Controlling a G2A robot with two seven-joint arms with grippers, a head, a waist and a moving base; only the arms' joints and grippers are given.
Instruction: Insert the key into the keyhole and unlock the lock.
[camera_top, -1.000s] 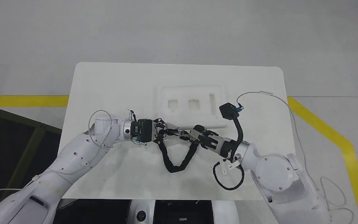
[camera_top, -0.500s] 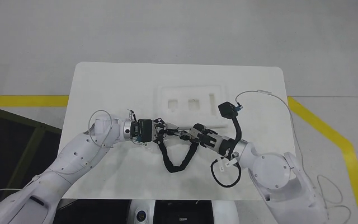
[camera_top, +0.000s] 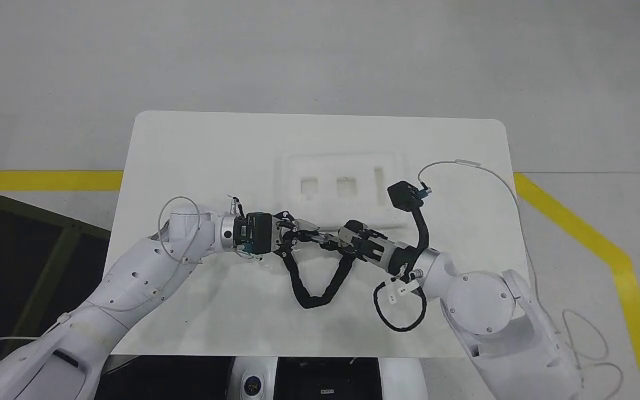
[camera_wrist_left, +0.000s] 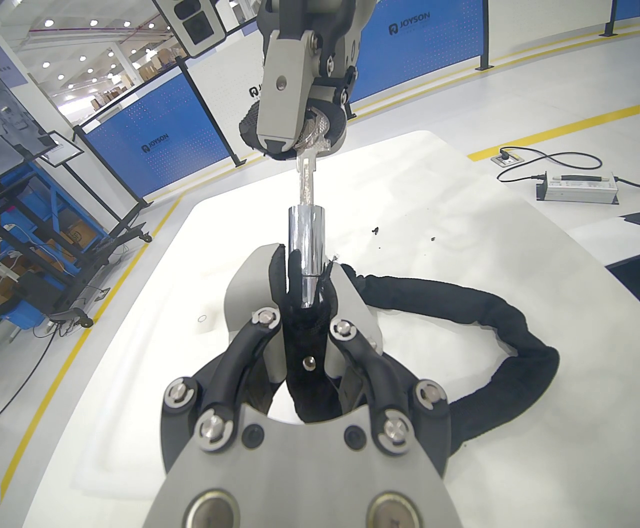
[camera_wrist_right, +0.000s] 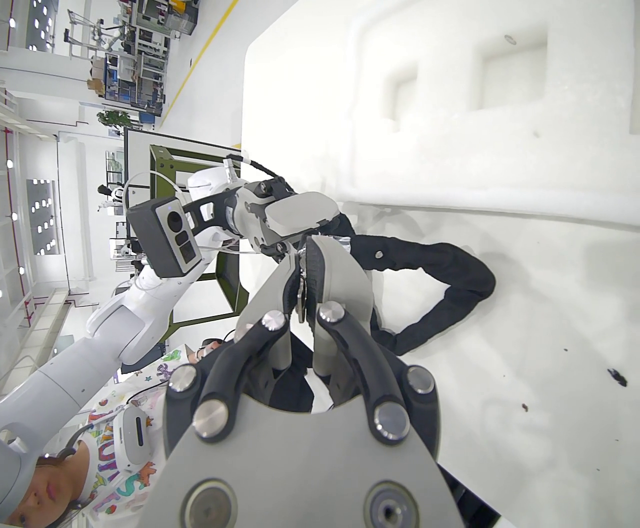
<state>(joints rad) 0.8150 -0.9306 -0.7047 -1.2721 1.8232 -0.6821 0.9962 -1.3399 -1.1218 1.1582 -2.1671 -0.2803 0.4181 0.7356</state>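
A white desk (camera_top: 180, 150) is carrying a white foam tray (camera_top: 340, 160), which is lying toward the far side with several hollows sunk into it. Nearer the robot, the lock's black cable (camera_top: 318, 290) is hanging above the desk in a loop, trailing from between the two arms toward the near edge. The left hand (camera_wrist_left: 305, 270) is gripping the lock's shiny metal barrel (camera_wrist_left: 306, 240) between its pads, with the barrel's free end pointing at the other arm. The right hand (camera_wrist_right: 307, 260) is facing it from close by and is pinching the head of the key (camera_wrist_left: 306, 175). The key is lining up with the barrel, between the two hands, and its blade is meeting the barrel's free end. I cannot tell how far the blade is sitting inside.
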